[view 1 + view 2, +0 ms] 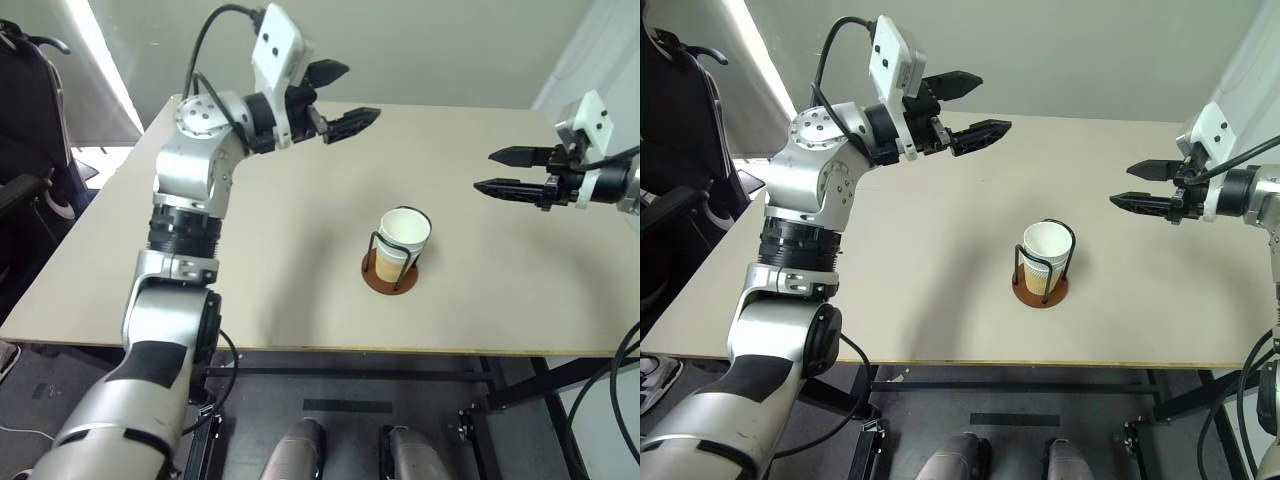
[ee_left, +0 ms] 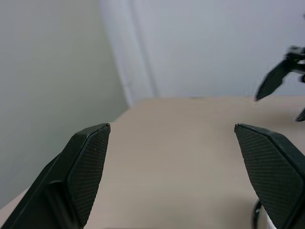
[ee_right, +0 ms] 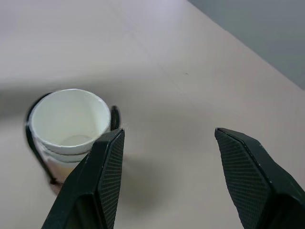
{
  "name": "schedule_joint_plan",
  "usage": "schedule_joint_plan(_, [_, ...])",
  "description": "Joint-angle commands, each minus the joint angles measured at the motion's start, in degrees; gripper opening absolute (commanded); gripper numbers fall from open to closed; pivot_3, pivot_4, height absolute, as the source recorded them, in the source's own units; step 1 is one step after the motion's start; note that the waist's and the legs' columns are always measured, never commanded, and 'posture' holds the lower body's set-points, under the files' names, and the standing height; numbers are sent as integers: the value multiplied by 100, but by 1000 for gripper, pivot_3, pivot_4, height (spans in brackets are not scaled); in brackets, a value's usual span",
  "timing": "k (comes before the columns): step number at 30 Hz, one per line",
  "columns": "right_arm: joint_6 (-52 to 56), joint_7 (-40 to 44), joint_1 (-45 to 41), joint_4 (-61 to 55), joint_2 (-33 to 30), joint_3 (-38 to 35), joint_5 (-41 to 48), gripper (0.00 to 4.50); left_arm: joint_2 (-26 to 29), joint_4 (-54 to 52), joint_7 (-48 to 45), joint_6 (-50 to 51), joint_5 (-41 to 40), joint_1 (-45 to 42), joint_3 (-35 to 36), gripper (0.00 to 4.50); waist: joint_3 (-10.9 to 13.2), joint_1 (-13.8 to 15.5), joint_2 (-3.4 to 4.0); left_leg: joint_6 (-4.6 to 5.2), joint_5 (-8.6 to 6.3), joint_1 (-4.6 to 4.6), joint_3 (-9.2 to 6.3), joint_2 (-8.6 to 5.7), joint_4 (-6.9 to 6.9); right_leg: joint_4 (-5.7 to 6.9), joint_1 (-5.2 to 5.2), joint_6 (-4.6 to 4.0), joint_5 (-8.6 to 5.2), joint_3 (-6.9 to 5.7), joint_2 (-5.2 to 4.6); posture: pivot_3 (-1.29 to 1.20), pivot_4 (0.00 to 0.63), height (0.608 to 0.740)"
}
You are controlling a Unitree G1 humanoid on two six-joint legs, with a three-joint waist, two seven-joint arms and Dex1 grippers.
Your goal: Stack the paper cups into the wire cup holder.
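The white-and-tan paper cups sit nested inside the black wire cup holder with the round brown base, mid-table. Both claws, left gripper and right gripper, hang spread wide and hold nothing. Best pull away slowly, without bumping the stack.

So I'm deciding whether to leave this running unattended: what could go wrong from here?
Two risks, both modest. The paper cups sit nested in the wire cup holder and stand upright, but a bump to the table might tip the stack. Also, the open left end effector and open right end effector hang above the table on either side; a careless lowering could clip the holder.
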Motion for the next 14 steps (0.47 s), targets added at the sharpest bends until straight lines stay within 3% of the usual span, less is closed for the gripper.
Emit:
schedule_joint_plan(1, [-149, -240, 7, 19, 10, -302, -73, 3026, 28, -398, 431, 151, -63, 103, 268, 4473, 0, 0, 0, 0, 0, 0, 0, 0, 0, 0, 0, -1, 0, 0, 0, 0, 150, 740])
schedule_joint_plan(14, [-218, -893, 103, 228, 452, -460, -150, 3026, 81, -1007, 1280, 397, -99, 753, 575, 4473, 0, -6, 0, -10, 0, 6, -2, -1, -4, 0, 3, -9, 2, -1, 1, 0, 150, 740])
